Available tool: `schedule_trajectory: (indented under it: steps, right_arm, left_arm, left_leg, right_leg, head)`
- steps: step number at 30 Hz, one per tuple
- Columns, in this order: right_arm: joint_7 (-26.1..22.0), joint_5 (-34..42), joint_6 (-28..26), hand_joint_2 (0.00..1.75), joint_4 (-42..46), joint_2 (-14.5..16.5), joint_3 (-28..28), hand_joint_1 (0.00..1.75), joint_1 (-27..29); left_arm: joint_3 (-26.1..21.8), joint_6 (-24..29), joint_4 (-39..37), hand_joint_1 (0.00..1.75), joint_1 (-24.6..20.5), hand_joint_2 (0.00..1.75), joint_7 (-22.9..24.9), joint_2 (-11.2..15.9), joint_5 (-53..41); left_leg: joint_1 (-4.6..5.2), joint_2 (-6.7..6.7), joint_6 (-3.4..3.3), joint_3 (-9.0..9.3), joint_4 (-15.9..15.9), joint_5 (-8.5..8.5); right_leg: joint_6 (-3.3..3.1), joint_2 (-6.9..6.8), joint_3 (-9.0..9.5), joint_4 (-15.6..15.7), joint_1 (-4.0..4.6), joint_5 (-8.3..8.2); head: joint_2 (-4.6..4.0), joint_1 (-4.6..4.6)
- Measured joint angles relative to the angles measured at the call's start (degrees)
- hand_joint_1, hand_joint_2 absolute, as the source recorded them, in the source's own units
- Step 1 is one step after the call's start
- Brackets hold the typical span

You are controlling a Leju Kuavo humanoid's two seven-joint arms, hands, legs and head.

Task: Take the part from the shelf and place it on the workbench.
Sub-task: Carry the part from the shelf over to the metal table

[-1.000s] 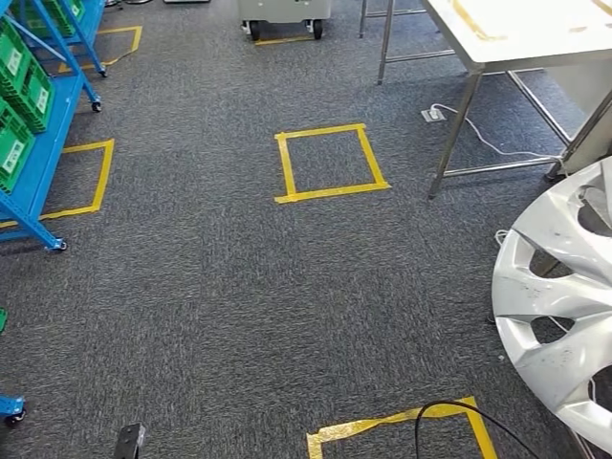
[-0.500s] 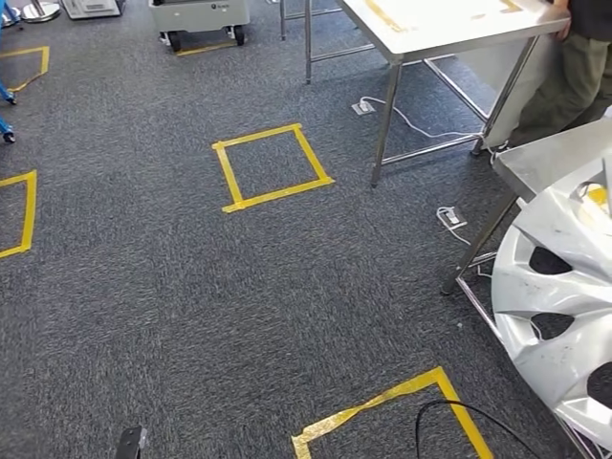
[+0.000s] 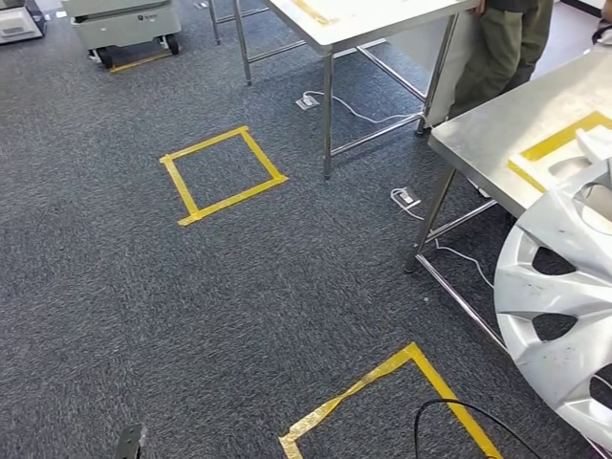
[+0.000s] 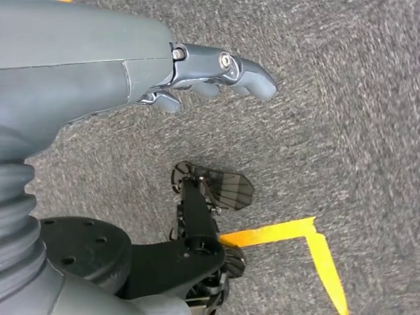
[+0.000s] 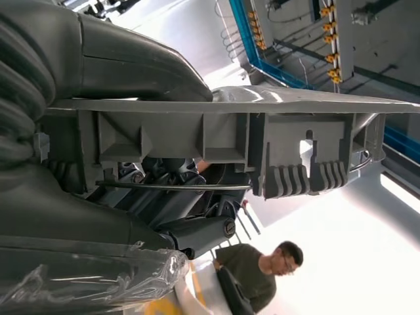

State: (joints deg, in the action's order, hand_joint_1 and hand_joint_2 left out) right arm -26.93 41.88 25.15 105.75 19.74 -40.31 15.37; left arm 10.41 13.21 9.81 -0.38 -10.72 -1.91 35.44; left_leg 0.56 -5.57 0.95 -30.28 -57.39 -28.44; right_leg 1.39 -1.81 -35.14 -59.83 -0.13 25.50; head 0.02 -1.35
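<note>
Silver plastic wheel cover, spoked, carried at near right beside a steel workbench.
Head view: grey carpet, yellow tape squares. Left wrist view: left hand bare, fingers stretched over carpet. Right wrist view: right hand clasps the ribbed grey underside of the cover; person beyond.
</note>
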Motion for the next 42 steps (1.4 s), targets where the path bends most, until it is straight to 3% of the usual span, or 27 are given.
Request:
schedule_trajectory:
  steps: [2,3,5,6,8,10,11,13,14,15,16,19,21,22,24,25,27,28,30,32,34,36,37,38,39,40,42]
  right_arm:
    - [0.07,0.45,0.00,1.75,0.30,0.01,-0.03,1.75,0.00]
    - [0.15,0.73,0.02,1.75,0.42,0.01,-0.05,1.75,-0.04]
    - [0.48,1.32,0.04,1.75,0.48,0.01,-0.16,1.75,-0.12]
    - [0.70,1.56,0.05,1.75,0.48,0.01,-0.26,1.75,-0.11]
    - [1.13,1.88,0.05,1.75,0.48,0.00,-0.48,1.75,-0.13]
    - [1.33,1.94,0.07,1.75,0.48,0.01,-0.62,1.75,-0.25]
    - [1.39,1.95,0.10,1.75,0.48,0.01,-0.65,1.75,-0.32]
    - [1.43,2.00,0.14,1.75,0.50,0.00,-0.78,1.75,-0.33]
    - [1.46,2.03,0.15,1.75,0.52,0.00,-0.91,1.75,-0.26]
    - [1.49,2.10,0.14,1.75,0.54,0.00,-1.06,1.75,-0.17]
    - [1.51,2.22,0.10,1.75,0.57,0.00,-1.19,1.75,-0.13]
    - [1.59,2.71,0.00,1.75,0.64,0.00,-1.30,1.75,-0.23]
    - [1.63,2.84,-0.06,1.75,0.63,0.00,-1.32,1.75,-0.24]
    - [1.64,2.86,-0.09,1.75,0.63,0.00,-1.34,1.75,-0.23]
    - [1.66,2.88,-0.14,1.75,0.65,-0.01,-1.39,1.75,-0.23]
    - [1.66,2.88,-0.15,1.75,0.65,-0.02,-1.40,1.75,-0.25]
    - [1.67,2.88,-0.15,1.75,0.68,-0.01,-1.42,1.75,-0.29]
    - [1.68,2.88,-0.16,1.75,0.70,-0.01,-1.45,1.75,-0.30]
    - [1.71,2.89,-0.18,1.75,0.76,-0.01,-1.56,1.75,-0.25]
    - [1.72,2.92,-0.11,1.75,0.85,-0.01,-1.74,1.75,-0.32]
    - [1.79,2.97,0.04,1.75,0.93,0.00,-1.99,1.75,-0.47]
    - [2.04,3.01,0.34,1.75,0.94,0.00,-2.44,1.75,-0.52]
    - [2.30,3.05,0.62,1.75,0.94,0.00,-2.78,1.75,-0.52]
    - [2.61,3.13,1.02,1.75,0.93,0.00,-3.20,1.75,-0.55]
    - [2.95,3.22,1.44,1.75,0.92,0.00,-3.64,1.75,-0.61]
    - [3.24,3.32,1.84,1.75,0.92,0.00,-4.07,1.75,-0.71]
    - [3.60,3.49,2.40,1.75,0.89,-0.01,-4.72,1.75,-1.00]
  left_arm:
    - [0.13,0.01,0.00,0.00,-0.05,1.75,-0.02,-0.13,-0.05]
    - [0.19,0.00,0.00,0.00,-0.01,1.75,-0.05,-0.20,-0.06]
    - [0.35,-0.03,0.00,0.00,0.20,1.75,-0.10,-0.28,-0.04]
    - [0.43,-0.08,0.00,0.00,0.28,1.75,-0.10,-0.28,-0.03]
    - [0.52,-0.23,0.00,0.00,0.32,1.75,-0.10,-0.27,-0.03]
    - [0.57,-0.33,0.00,0.00,0.23,1.75,-0.10,-0.27,-0.07]
    - [0.60,-0.34,0.00,0.00,0.17,1.75,-0.10,-0.28,-0.09]
    - [0.62,-0.35,0.00,0.00,0.06,1.75,-0.11,-0.32,-0.11]
    - [0.62,-0.37,0.00,0.00,-0.01,1.75,-0.13,-0.33,-0.10]
    - [0.62,-0.39,0.00,0.00,-0.07,1.75,-0.14,-0.37,-0.06]
    - [0.62,-0.41,0.00,0.00,-0.09,1.75,-0.19,-0.39,-0.01]
    - [0.61,-0.50,0.00,0.00,0.13,1.75,-0.30,-0.31,0.18]
    - [0.60,-0.63,0.00,0.00,0.32,1.75,-0.30,-0.27,0.22]
    - [0.60,-0.68,0.00,0.00,0.34,1.75,-0.30,-0.28,0.21]
    - [0.60,-0.73,0.00,0.00,0.27,1.75,-0.30,-0.38,0.21]
    - [0.60,-0.73,0.00,0.00,0.25,1.75,-0.30,-0.36,0.21]
    - [0.61,-0.74,0.00,0.00,0.22,1.75,-0.30,-0.29,0.21]
    - [0.61,-0.73,0.00,0.00,0.18,1.75,-0.30,-0.24,0.21]
    - [0.61,-0.75,0.00,0.00,0.01,1.75,-0.29,-0.24,0.21]
    - [0.62,-0.83,0.00,0.00,-0.08,1.75,-0.28,-0.31,0.21]
    - [0.63,-0.90,0.00,0.00,-0.02,1.75,-0.23,-0.42,0.20]
    - [0.63,-0.91,0.00,0.00,0.15,1.75,-0.15,-0.47,0.19]
    - [0.63,-0.90,0.00,0.00,0.21,1.75,-0.13,-0.49,0.19]
    - [0.63,-0.89,0.00,0.00,0.24,1.75,-0.13,-0.50,0.19]
    - [0.63,-0.87,0.00,0.00,0.23,1.75,-0.14,-0.52,0.19]
    - [0.63,-0.86,0.00,0.00,0.19,1.75,-0.14,-0.53,0.19]
    - [0.64,-0.84,-0.01,0.00,0.12,1.75,-0.15,-0.56,0.19]
  left_leg:
    - [-0.23,2.10,0.55,-1.21,-2.87,-2.07]
    - [-0.34,3.50,0.72,-2.72,-6.01,-3.76]
    - [-0.42,4.72,0.79,-6.50,-13.20,-6.64]
    - [-0.44,4.94,0.76,-7.71,-15.16,-6.81]
    - [-0.51,5.44,0.61,-7.23,-13.12,-4.07]
    - [-0.86,7.91,0.50,-4.00,-6.02,-0.26]
    - [-1.05,9.23,0.45,-2.66,-3.08,0.77]
    - [-1.09,10.49,0.14,-1.52,-0.47,1.08]
    - [-1.03,9.83,-0.20,-1.50,-0.34,1.16]
    - [-0.98,9.16,-0.62,-1.45,-0.17,1.31]
    - [-0.97,8.47,-1.07,-1.41,-0.02,1.44]
    - [-0.82,6.20,-1.83,-1.34,0.17,1.52]
    - [-0.72,4.63,-1.92,-1.30,0.17,1.42]
    - [-0.71,3.86,-1.89,-1.23,0.16,1.34]
    - [-0.71,2.45,-1.59,-0.85,0.15,1.03]
    - [-0.55,1.84,-1.31,-0.59,0.12,0.79]
    - [-0.12,0.82,-0.73,-0.15,-0.02,0.35]
    - [0.09,0.32,-0.51,-0.01,-0.01,0.24]
    - [0.02,-0.38,-0.03,0.19,0.12,0.06]
    - [-0.25,1.28,0.55,-0.45,-1.51,-1.35]
    - [-0.41,3.93,0.85,-3.45,-7.72,-4.67]
    - [-0.43,4.89,0.83,-7.34,-14.79,-7.06]
    - [-0.43,5.06,0.74,-8.33,-16.13,-6.76]
    - [-0.44,5.26,0.58,-8.23,-15.23,-5.32]
    - [-0.45,5.71,0.39,-7.14,-12.43,-3.18]
    - [-0.54,7.07,0.19,-5.53,-8.75,-1.03]
    - [-0.83,9.82,0.00,-2.76,-2.40,1.28]
  right_leg:
    - [-0.60,1.22,0.02,0.23,-0.28,-0.22]
    - [-0.82,1.83,-0.01,0.28,-0.36,-0.28]
    - [-1.07,3.27,-0.10,0.28,-0.37,-0.33]
    - [-1.10,4.10,-0.12,0.28,-0.36,-0.34]
    - [-0.99,5.75,-0.10,0.27,-0.41,-0.43]
    - [-0.61,7.32,-0.19,0.15,-0.43,-0.58]
    - [-0.33,8.04,-0.34,0.08,-0.43,-0.68]
    - [0.43,9.40,-0.76,0.17,-0.52,-0.97]
    - [0.82,9.99,-1.03,0.39,-0.72,-1.19]
    - [1.10,9.64,-1.27,0.36,-0.79,-1.23]
    - [1.32,8.26,-1.75,-0.32,-0.76,-0.74]
    - [1.75,3.01,-5.69,-8.94,-0.52,4.21]
    - [2.01,2.40,-8.31,-14.99,-0.55,6.52]
    - [2.10,2.29,-8.28,-15.31,-0.56,6.15]
    - [2.18,1.19,-4.97,-9.73,-0.56,3.03]
    - [2.20,-0.26,-2.73,-5.77,-0.41,1.67]
    - [1.77,-2.04,0.05,-0.86,-0.29,0.37]
    - [1.44,-2.06,0.22,-0.36,-0.18,0.48]
    - [0.67,-0.56,0.00,-0.28,-0.27,0.28]
    - [-0.02,0.71,-0.05,-0.11,-0.46,0.07]
    - [-0.51,2.01,-0.07,-0.04,-0.59,-0.02]
    - [-0.72,3.54,-0.10,-0.04,-0.55,-0.04]
    - [-0.72,4.38,-0.09,-0.04,-0.53,-0.05]
    - [-0.69,5.21,-0.07,-0.04,-0.54,-0.07]
    - [-0.61,6.04,-0.04,-0.04,-0.57,-0.12]
    - [-0.48,6.81,-0.07,-0.04,-0.63,-0.20]
    - [0.03,8.34,-0.41,-0.22,-0.62,-0.34]
  head:
    - [0.00,0.16]
    - [0.00,0.25]
    - [0.00,0.35]
    - [0.00,0.36]
    - [0.00,0.36]
    - [0.00,0.36]
    - [0.01,0.33]
    - [0.01,0.34]
    - [0.01,0.35]
    - [0.00,0.36]
    - [0.00,0.24]
    - [0.00,-0.04]
    - [0.00,-0.03]
    - [0.00,-0.04]
    - [0.00,-0.04]
    - [0.00,-0.07]
    - [0.00,0.12]
    - [0.00,0.23]
    - [0.00,0.38]
    - [0.00,0.45]
    - [0.00,0.65]
    - [0.00,0.74]
    - [0.00,0.73]
    - [0.00,0.73]
    - [0.00,0.73]
    - [0.00,0.73]
    - [0.00,0.69]
